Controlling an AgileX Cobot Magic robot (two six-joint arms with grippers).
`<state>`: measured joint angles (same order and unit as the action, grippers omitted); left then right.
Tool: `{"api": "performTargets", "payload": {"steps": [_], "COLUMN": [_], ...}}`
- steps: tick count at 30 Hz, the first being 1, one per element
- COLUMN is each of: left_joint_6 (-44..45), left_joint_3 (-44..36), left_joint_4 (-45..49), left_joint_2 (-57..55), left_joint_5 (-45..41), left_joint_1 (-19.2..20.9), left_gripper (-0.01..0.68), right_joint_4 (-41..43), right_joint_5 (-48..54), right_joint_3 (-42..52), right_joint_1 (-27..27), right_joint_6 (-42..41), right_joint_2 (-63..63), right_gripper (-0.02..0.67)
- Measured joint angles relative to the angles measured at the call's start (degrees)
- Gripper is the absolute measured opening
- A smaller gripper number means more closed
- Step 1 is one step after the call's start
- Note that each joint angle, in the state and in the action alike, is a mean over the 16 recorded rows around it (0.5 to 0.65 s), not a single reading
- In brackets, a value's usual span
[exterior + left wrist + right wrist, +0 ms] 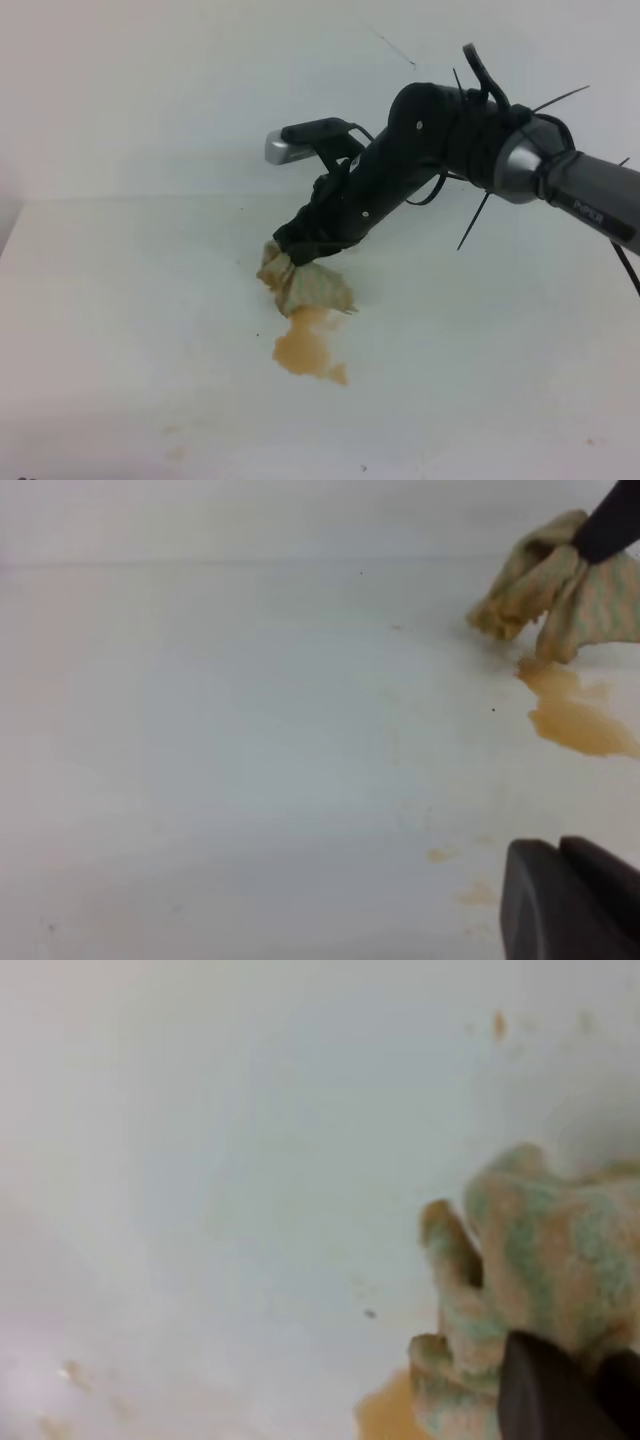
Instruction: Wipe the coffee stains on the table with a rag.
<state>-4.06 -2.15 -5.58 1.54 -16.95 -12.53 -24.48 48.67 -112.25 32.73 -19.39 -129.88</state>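
The rag [303, 285], bunched, grey-beige with faint stripes and tan stains, lies on the white table [120, 300]. Its lower edge touches the top of the orange-brown coffee puddle [308, 347]. My right gripper [300, 247] is shut on the rag's top and presses it down. In the right wrist view the rag [540, 1260] fills the lower right, with a dark fingertip [545, 1395] on it and the puddle [385, 1415] below. The left wrist view shows the rag [560, 585], the puddle [578, 718] and small droplets [438, 855]. Only a dark corner of my left gripper [570, 900] shows.
The white wall [200, 80] rises behind the table's back edge. Faint tan smears [176, 440] lie on the table at the front left. A tiny dark speck [257, 335] sits left of the puddle. The right arm [560, 180] reaches in from the right.
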Motion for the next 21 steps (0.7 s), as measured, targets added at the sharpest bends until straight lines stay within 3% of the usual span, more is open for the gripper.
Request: {"api": "performTargets", "payload": {"steps": [21], "left_joint_6": [0.0], "left_joint_3": [0.0], "left_joint_4": [0.0], "left_joint_2": [0.0], "left_joint_5": [0.0], "left_joint_1": [0.0], "left_gripper": [0.001], "right_joint_4": [1.0], "right_joint_5": [11.5], "right_joint_3": [-1.2], "right_joint_1": [2.5], "right_joint_6": [-2.2], "right_joint_2": [-5.2], "right_gripper": [-0.002]}}
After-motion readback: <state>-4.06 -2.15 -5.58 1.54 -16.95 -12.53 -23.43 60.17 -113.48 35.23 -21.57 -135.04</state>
